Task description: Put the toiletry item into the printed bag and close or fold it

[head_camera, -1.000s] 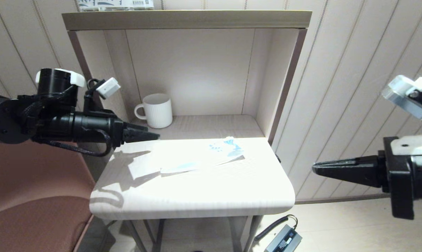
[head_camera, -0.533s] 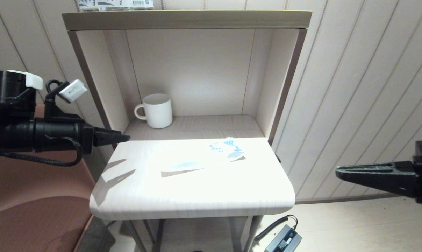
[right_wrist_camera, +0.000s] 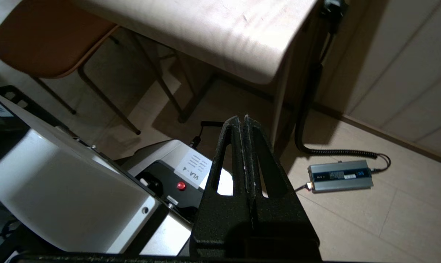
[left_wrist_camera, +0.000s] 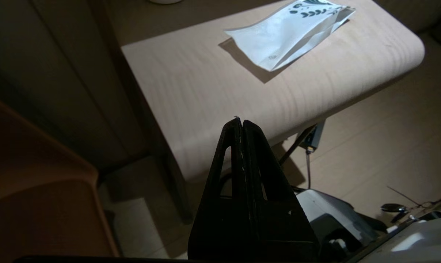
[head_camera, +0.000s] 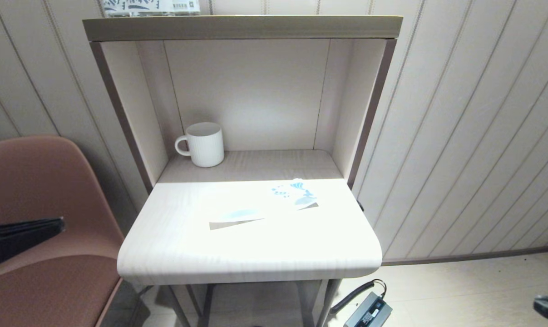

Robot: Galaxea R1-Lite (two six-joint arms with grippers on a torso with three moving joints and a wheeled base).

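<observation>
The printed bag [head_camera: 267, 205] lies flat on the pale table [head_camera: 237, 254], white with blue-grey leaf prints at its far right end; the left wrist view also shows the printed bag [left_wrist_camera: 289, 36]. No separate toiletry item shows anywhere. My left gripper [head_camera: 61, 224] hangs at the left over the chair, well off the table, shut and empty [left_wrist_camera: 241, 122]. My right gripper [head_camera: 539, 302] is down at the bottom right, well above the floor, also shut with nothing in it [right_wrist_camera: 242, 118].
A white ribbed mug [head_camera: 204, 144] stands at the back left of the shelf alcove. A printed box with a barcode [head_camera: 149, 5] sits on the shelf top. A brown chair [head_camera: 42, 272] is left of the table. A grey power adapter [head_camera: 369, 311] lies on the floor.
Both arms have pulled away from the table: the left gripper rose a little and moved to the left, the right gripper sank to the bottom right corner. The bag lies still.
</observation>
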